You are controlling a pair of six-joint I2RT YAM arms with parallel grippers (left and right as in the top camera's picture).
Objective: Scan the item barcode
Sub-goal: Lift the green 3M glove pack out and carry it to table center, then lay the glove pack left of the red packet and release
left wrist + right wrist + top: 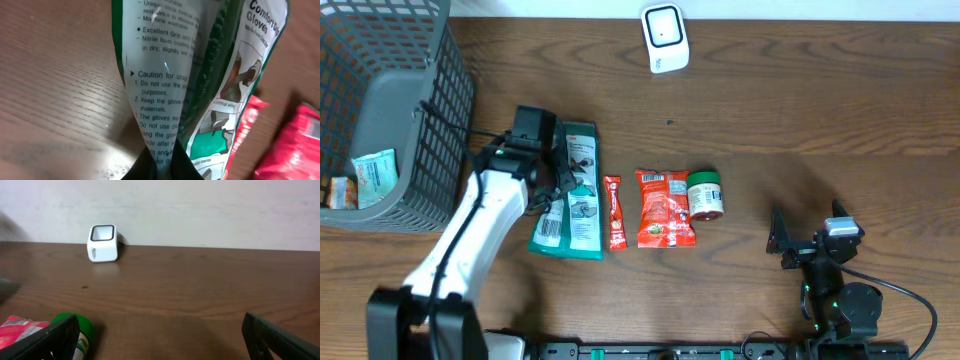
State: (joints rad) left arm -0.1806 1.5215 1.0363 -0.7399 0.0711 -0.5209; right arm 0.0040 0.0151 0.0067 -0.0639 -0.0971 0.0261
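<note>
"Overhead first: where are the glove packets [582, 215]?"

"Held above the tabletop [800, 110], just left of a red stick packet [613, 212], a red snack bag [666, 207] and a jar [705, 195]. The left gripper [556, 180] is holding them up. The basket [440, 120] stands further left, the scanner [665, 38] at the far edge."

"And the right gripper [798, 240]?"

"Well apart to the right, jaws spread wide, holding nothing."

"Left wrist?"

"Its fingers [150, 167] are pinched together on a glove packet [165, 75], the printed back facing the camera. Red wrappers show at the right."

"Right wrist?"

"Spread fingertips [45, 340] frame the distant scanner, with the jar low on the left."
</note>
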